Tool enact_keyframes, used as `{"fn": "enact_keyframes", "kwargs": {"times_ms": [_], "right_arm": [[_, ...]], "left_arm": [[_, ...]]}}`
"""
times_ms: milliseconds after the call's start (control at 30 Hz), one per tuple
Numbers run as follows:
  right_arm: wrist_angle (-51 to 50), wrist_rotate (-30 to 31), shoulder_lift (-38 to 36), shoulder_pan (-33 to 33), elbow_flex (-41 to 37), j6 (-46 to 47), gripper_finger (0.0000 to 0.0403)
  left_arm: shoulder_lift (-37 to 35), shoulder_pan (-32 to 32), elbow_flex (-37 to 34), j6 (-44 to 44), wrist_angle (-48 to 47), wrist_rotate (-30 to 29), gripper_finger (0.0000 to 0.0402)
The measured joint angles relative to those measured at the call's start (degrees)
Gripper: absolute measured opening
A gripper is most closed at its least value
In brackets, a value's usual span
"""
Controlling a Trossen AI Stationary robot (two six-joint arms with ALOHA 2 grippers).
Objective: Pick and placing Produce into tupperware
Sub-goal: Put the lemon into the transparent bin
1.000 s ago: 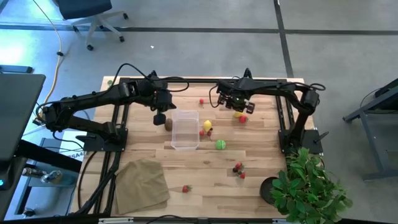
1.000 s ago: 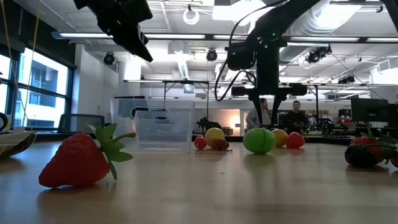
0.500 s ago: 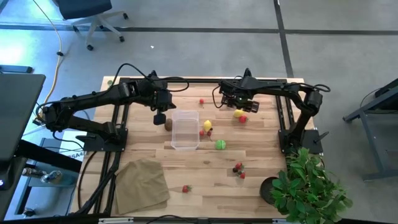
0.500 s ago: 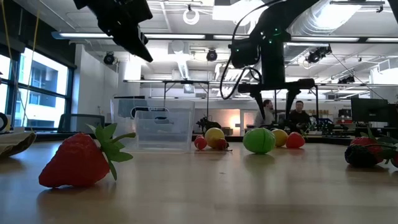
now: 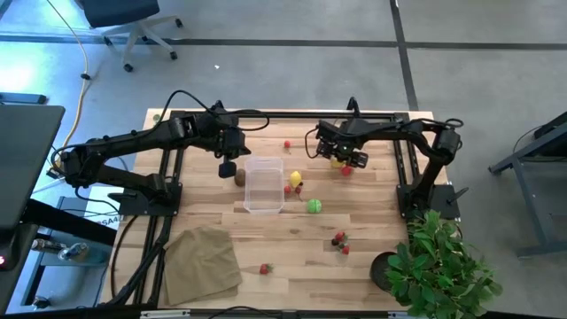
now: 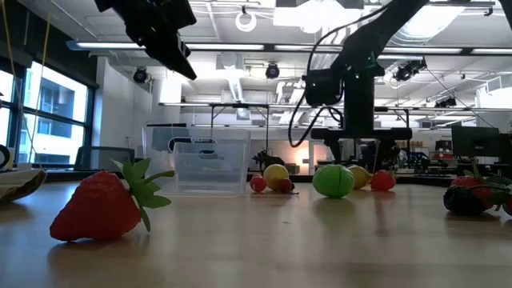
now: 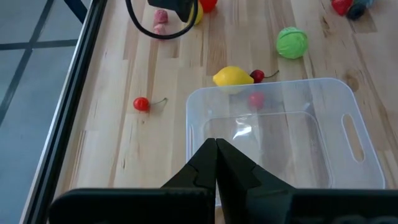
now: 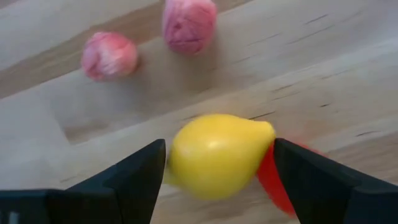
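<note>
Grey concrete floor (image 5: 266, 80) with dark seams. Office chair (image 5: 133, 22) at far edge, yellow cable (image 5: 81, 84) beside it. Large windows (image 6: 48, 120) on one side; ceiling strip lights (image 6: 240, 46) and exposed ducts (image 6: 448, 36).

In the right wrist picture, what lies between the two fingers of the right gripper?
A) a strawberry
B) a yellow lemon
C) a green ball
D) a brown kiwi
B: the right gripper is open, and a yellow lemon lies on the wooden table between its two fingers, with two pink fruits farther off.
</note>
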Motion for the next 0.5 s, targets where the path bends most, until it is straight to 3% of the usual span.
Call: {"fn": "enact_keyframes", "kwargs": {"times_ms": [200, 500], "right_arm": [[5.76, -0.53, 0.0, -0.36, -2.71, 0.34, 0.029], [5.45, -0.22, 0.04, -0.38, -2.76, -0.52, 0.029]], "left_arm": [[0.0, 0.0, 0.0, 0.0, 0.0, 0.0, 0.0001], [0.0, 0.0, 0.0, 0.0, 0.0, 0.0, 0.0001]]}}
